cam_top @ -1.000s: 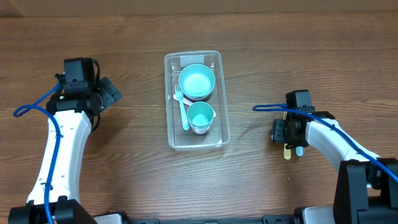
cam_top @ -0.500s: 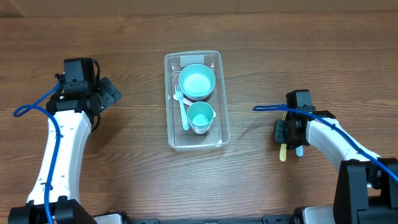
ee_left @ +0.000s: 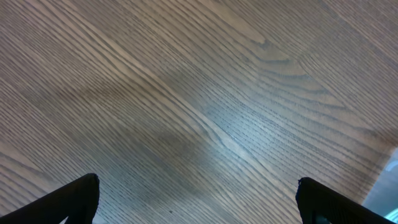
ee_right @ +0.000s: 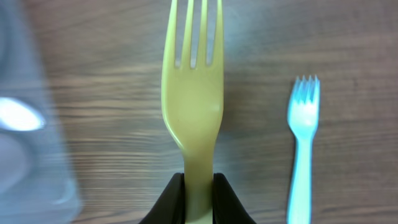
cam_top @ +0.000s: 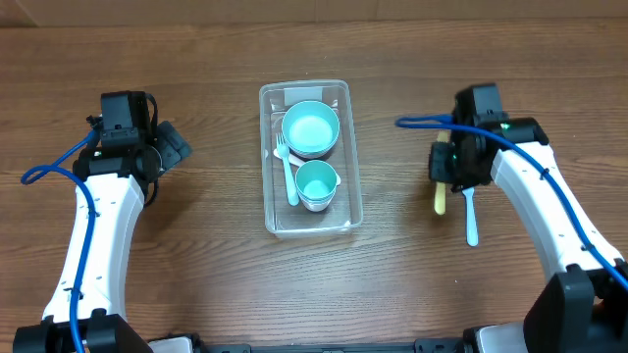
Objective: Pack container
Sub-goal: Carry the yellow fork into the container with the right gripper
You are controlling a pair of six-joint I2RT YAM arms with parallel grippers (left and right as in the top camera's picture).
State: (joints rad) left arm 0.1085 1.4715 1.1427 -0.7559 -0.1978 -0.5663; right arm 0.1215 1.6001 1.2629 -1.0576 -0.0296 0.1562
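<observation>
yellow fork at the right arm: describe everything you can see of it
Pale yellow fork, plastic by the look, one piece: slim tines, broad neck narrowing to the handle. The right gripper is shut on the handle; the tines stick out ahead of it over the wood table. It is right of the container, parallel to the blue fork but apart from it.

White shells, black joints and blue cables cover the left arm [cam_top: 96, 235] and right arm [cam_top: 535, 191].
</observation>
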